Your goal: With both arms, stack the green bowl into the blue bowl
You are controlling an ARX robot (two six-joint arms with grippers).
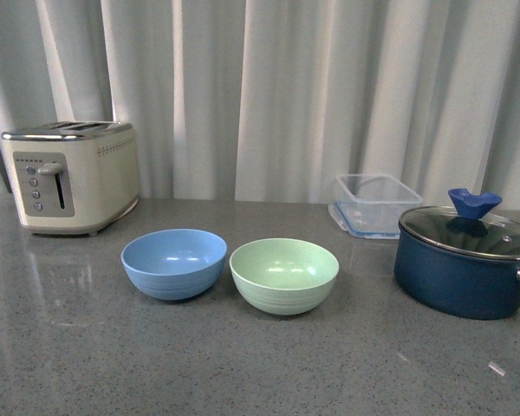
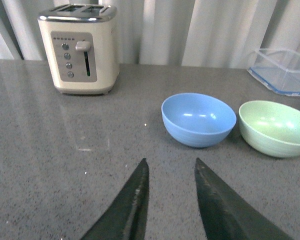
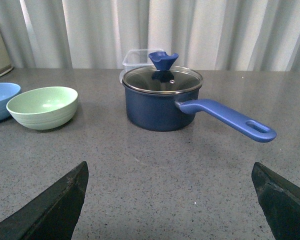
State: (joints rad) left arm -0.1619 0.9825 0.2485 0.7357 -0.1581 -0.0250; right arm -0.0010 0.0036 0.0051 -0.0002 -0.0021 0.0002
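Note:
The pale green bowl (image 1: 284, 275) stands upright and empty on the grey counter, right beside the light blue bowl (image 1: 173, 263), which is on its left; they are close but apart. Neither arm shows in the front view. In the left wrist view my left gripper (image 2: 171, 162) is open and empty, well short of the blue bowl (image 2: 198, 119) with the green bowl (image 2: 274, 127) past it. In the right wrist view my right gripper (image 3: 170, 167) is wide open and empty over bare counter; the green bowl (image 3: 42, 107) and an edge of the blue bowl (image 3: 1, 101) lie off to one side.
A cream toaster (image 1: 69, 176) stands at the back left. A dark navy lidded pot (image 1: 466, 261) with a long blue handle (image 3: 225, 118) stands at the right, with a clear square container (image 1: 374, 204) behind it. White curtains hang behind the counter (image 1: 260, 364).

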